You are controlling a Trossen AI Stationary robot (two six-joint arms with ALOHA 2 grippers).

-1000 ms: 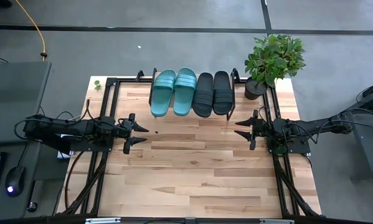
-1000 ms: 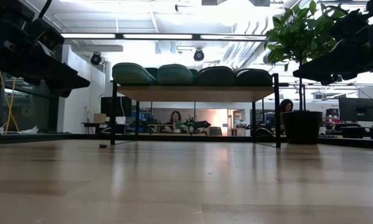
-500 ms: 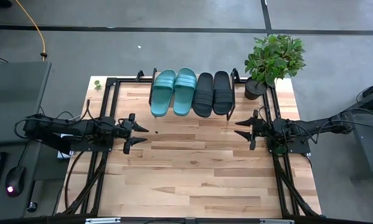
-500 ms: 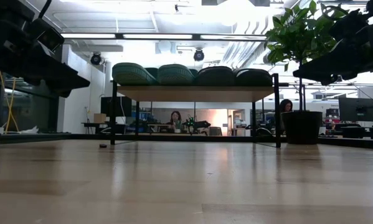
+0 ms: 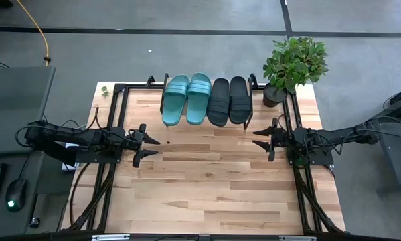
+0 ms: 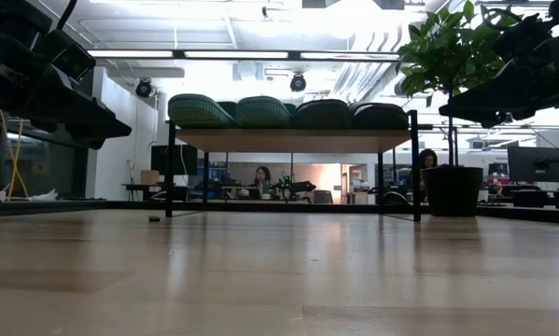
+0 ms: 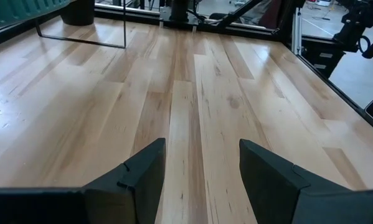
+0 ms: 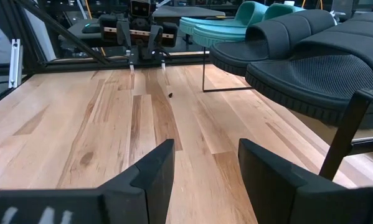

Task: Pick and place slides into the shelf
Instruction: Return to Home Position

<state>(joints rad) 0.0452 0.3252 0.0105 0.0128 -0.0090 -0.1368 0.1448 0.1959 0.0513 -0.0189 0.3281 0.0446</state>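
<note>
Two teal slides (image 5: pixel 187 98) and two black slides (image 5: pixel 229 100) lie side by side with their soles on the shelf's wooden top board (image 6: pixel 293 140) at the table's far edge. They also show in the low view (image 6: pixel 288 112) and the right wrist view (image 8: pixel 298 43). My left gripper (image 5: pixel 151 146) hovers open and empty over the table's left side. My right gripper (image 5: pixel 259 138) hovers open and empty at the right side, near the shelf's right end.
A potted plant (image 5: pixel 292 65) stands at the table's far right corner beside the shelf. A small dark speck (image 8: pixel 171 94) lies on the wooden tabletop (image 5: pixel 207 187). Black frame rails run along the table's left and right sides. People sit in the room beyond.
</note>
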